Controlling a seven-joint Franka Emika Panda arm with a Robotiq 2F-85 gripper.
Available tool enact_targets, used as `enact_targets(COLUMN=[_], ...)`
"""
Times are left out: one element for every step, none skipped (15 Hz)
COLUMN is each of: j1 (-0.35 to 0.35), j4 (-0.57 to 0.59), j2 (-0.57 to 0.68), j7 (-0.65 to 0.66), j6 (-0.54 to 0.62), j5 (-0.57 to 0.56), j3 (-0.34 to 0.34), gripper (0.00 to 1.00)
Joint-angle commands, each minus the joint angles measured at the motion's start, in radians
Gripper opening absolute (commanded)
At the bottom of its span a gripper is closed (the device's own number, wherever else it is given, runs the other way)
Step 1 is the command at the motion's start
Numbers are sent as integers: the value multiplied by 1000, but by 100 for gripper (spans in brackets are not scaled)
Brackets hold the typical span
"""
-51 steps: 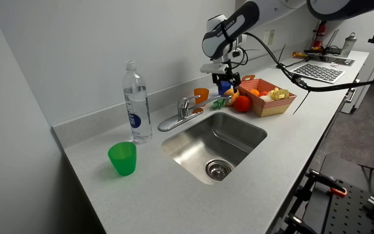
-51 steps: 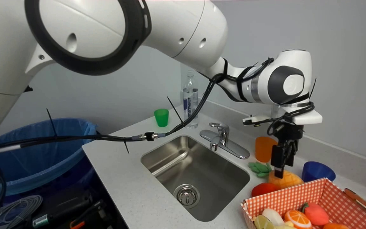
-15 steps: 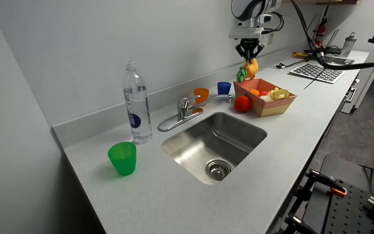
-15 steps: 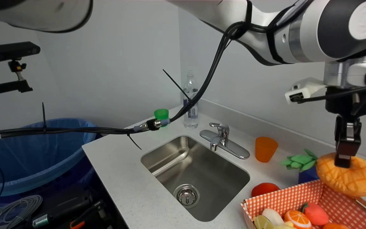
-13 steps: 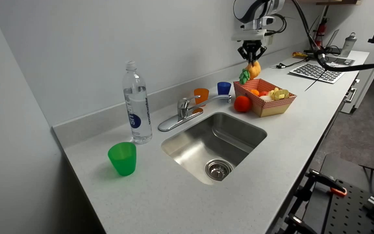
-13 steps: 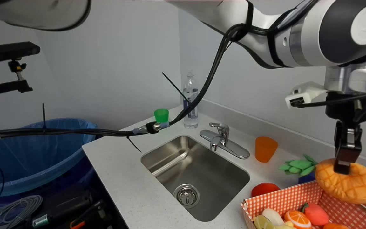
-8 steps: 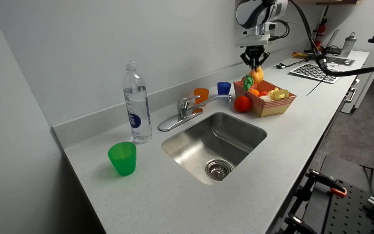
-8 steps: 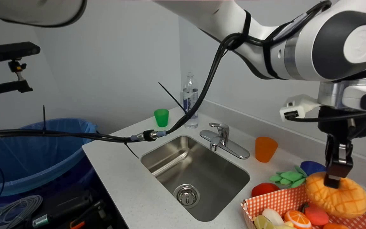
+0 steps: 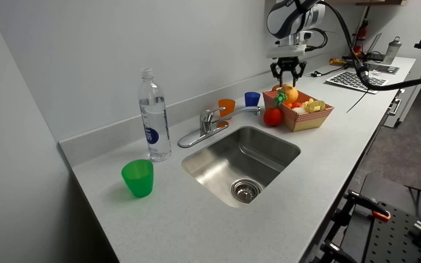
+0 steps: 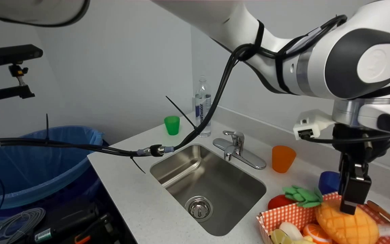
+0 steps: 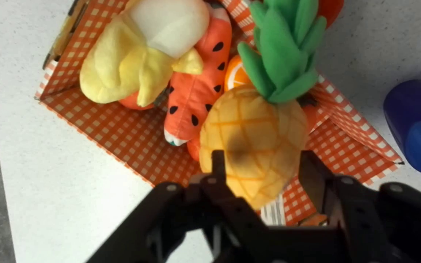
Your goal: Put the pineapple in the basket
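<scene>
On the pale countertop (image 9: 181,219) stands the gingham basket (image 11: 112,131). The Robotiq gripper (image 9: 287,84) is above it, its two fingers wide apart. Below them, inside the basket, is the plush pineapple (image 11: 254,126) (whether a finger touches it, I cannot tell), its leaves toward one o'clock in the wrist view, and the blue cup (image 11: 417,128) is at its three o'clock.

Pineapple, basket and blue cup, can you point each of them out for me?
Pineapple (image 11: 256,128): wrist view, on its yellow-orange body.
Basket (image 9: 308,124): in an exterior view, on its tan outer wall under the checked band.
Blue cup (image 9: 252,100): in an exterior view, on its side below the rim.
</scene>
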Motion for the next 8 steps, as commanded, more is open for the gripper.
enact_targets(j1=[14,15,16,18,18,23,26,19], j4=[-44,-42,-41,-40,-39,-36,-32,6], j2=[-43,-45,-47,-50,-54,-56,-58,-19], j7=[-30,-33,-37,-39,-41,-30,-26,-25], j6=[39,44,49,55,58,58,51,31], j5=[4,4,6,7,10,7,3,9], j3=[-12,-11,-10,-10,-9,-12,-13,-13], gripper=[87,95,99,100,100,100,100,100])
